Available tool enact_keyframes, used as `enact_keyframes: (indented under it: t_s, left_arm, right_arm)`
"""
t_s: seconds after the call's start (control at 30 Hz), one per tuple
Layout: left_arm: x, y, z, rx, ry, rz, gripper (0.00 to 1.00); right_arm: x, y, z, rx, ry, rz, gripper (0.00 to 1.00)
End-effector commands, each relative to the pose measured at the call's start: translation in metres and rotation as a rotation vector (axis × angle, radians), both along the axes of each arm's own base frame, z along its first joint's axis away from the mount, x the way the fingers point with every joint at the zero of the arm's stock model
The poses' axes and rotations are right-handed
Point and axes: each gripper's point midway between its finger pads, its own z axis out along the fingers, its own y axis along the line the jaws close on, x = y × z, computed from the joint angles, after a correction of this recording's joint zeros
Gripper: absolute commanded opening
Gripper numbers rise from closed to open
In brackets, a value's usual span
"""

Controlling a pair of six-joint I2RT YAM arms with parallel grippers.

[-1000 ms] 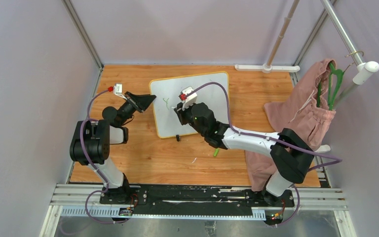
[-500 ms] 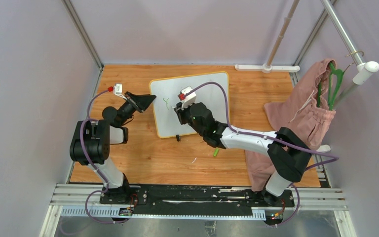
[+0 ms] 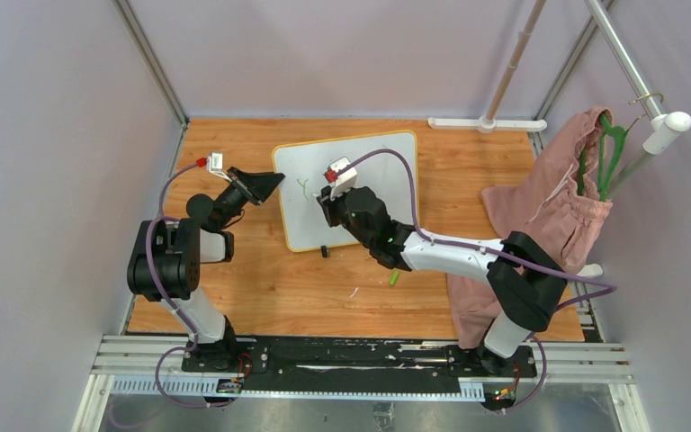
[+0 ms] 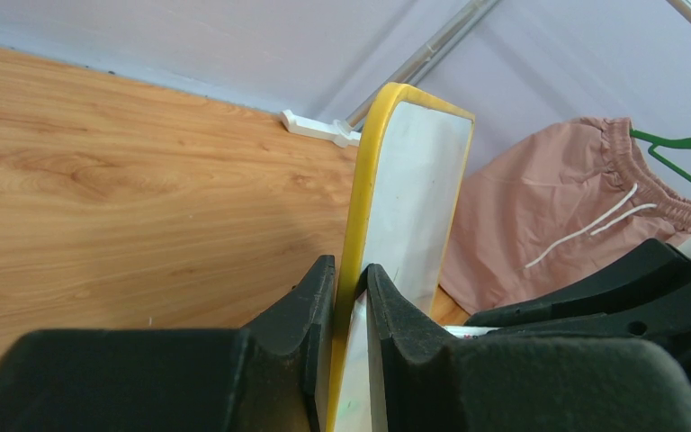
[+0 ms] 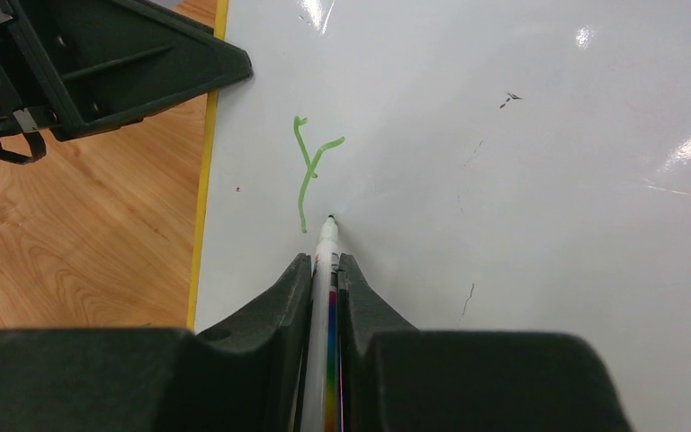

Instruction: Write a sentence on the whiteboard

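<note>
- Pale lavender walls (image 3: pixel 54 135) enclose a wooden tabletop (image 3: pixel 261 288); a pink garment (image 3: pixel 549 207) hangs at the right.
- The small glossy white whiteboard with a yellow rim (image 3: pixel 304 225) sits at the tabletop's far middle, with the left gripper (image 4: pixel 349 274) clamped on its left rim.
- The right gripper (image 5: pixel 326 261) pinches a white marker (image 5: pixel 327 247), whose tip meets the board just beside the green handwritten lettering (image 5: pixel 305 193), a lone "Y".

Glossy whiteboard (image 5: pixel 522 180), wood-grain table (image 3: pixel 468 171)

whiteboard (image 4: pixel 418 198) cropped, marker (image 5: pixel 327 245) barrel hidden — speck (image 3: pixel 324 252), perhaps cap
</note>
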Motion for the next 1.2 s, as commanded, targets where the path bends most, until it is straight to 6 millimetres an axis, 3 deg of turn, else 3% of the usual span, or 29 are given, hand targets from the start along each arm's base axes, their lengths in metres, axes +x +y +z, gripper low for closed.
enact_keyframes:
  t_s: [0.0, 0.27, 0.57, 1.17]
  left_arm:
    - [-0.011, -0.012, 0.009, 0.02, -0.054, -0.049, 0.0]
    - [-0.012, -0.012, 0.01, 0.02, -0.056, -0.051, 0.0]
    - [-0.012, -0.013, 0.01, 0.02, -0.057, -0.053, 0.0]
    - [-0.012, -0.014, 0.01, 0.02, -0.058, -0.056, 0.0]
  right_arm:
    - [0.003, -0.013, -0.008, -0.015, 0.008, -0.037, 0.0]
    - [0.001, -0.022, -0.013, -0.032, 0.015, -0.054, 0.0]
    - [0.011, -0.035, -0.003, -0.03, 0.001, -0.106, 0.0]
    - [0.022, -0.019, 0.012, -0.024, -0.017, -0.07, 0.0]
